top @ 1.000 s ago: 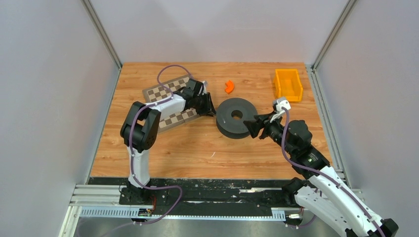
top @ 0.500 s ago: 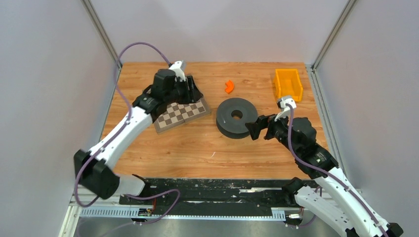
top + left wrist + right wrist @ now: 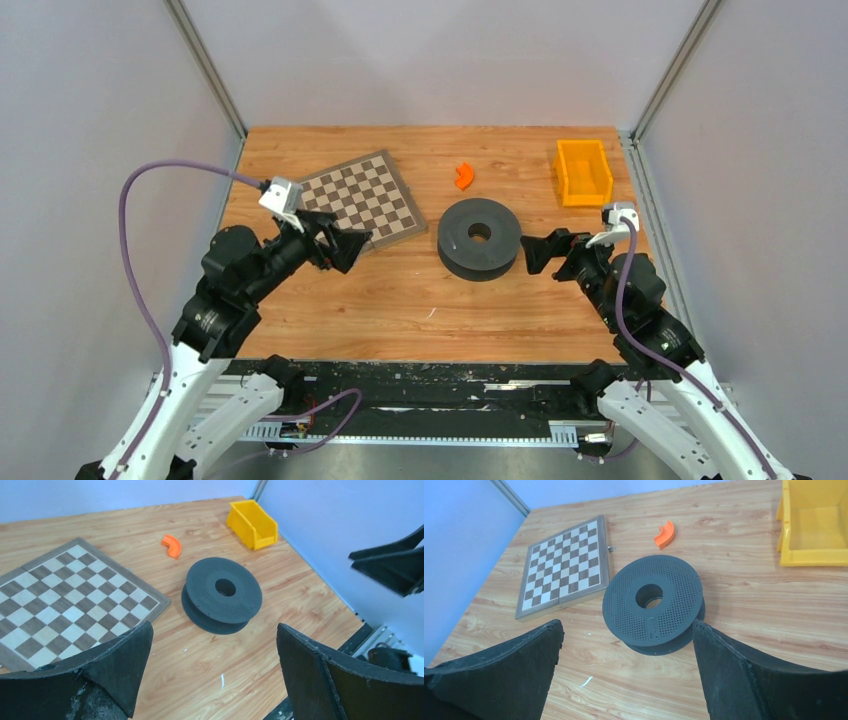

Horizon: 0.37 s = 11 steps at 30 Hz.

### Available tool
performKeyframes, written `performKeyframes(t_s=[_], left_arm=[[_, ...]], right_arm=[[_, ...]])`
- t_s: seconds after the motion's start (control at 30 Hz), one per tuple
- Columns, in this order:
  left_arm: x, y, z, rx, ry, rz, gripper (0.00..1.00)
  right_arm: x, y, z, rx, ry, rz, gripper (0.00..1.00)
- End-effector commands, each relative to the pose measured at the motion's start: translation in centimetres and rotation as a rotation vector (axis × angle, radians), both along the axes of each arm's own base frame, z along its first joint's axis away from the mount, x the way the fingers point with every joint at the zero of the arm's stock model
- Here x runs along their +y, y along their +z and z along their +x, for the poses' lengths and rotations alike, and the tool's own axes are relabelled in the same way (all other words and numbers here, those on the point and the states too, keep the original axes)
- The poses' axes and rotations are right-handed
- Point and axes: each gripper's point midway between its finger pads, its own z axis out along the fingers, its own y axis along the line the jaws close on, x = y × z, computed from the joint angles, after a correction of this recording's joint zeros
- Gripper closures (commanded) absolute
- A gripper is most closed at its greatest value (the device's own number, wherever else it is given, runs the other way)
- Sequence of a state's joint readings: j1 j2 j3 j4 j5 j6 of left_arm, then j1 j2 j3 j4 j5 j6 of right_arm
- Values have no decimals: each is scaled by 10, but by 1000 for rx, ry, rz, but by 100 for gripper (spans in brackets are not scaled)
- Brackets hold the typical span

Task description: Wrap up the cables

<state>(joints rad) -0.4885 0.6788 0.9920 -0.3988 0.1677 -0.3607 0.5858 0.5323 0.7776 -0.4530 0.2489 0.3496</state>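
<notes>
Purple cables run along both arms. A dark grey perforated spool [image 3: 479, 238] [image 3: 222, 595] [image 3: 653, 602] lies flat mid-table with nothing wound on it that I can see. My left gripper [image 3: 350, 246] [image 3: 214, 645] hovers open and empty to the spool's left, by the chessboard's near corner. On the spool's right, a short gap away, my right gripper [image 3: 531, 252] [image 3: 628, 645] hovers open and empty, pointing at it. The right gripper's fingers [image 3: 395, 565] also show at the right edge of the left wrist view.
A wooden chessboard [image 3: 365, 195] [image 3: 65, 600] [image 3: 564, 570] lies at the back left. A small orange curved piece [image 3: 464, 175] [image 3: 171, 545] [image 3: 665, 534] sits behind the spool. A yellow bin [image 3: 583, 172] [image 3: 252, 524] [image 3: 819, 525] stands at the back right.
My left arm has swung back from over the chessboard toward the near left and its jaws have opened wide. My right gripper has drawn back rightward from the spool's edge, jaws open.
</notes>
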Motion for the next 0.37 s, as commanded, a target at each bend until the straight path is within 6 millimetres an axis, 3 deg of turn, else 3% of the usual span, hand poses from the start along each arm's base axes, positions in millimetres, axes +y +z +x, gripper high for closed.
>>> performKeyframes(t_s=[0.0,0.2,0.33], left_arm=[[12,-29,3,-60,29,111,0],[21,-47,7,-124,58,171,0],[25,-45,7,-126,70,191,0]], right_arm=[[-1,13,0,-74,-4,39,0],[-2,18,-4,-119,11,46,0],[-5,15,-3,-119,-4,42,0]])
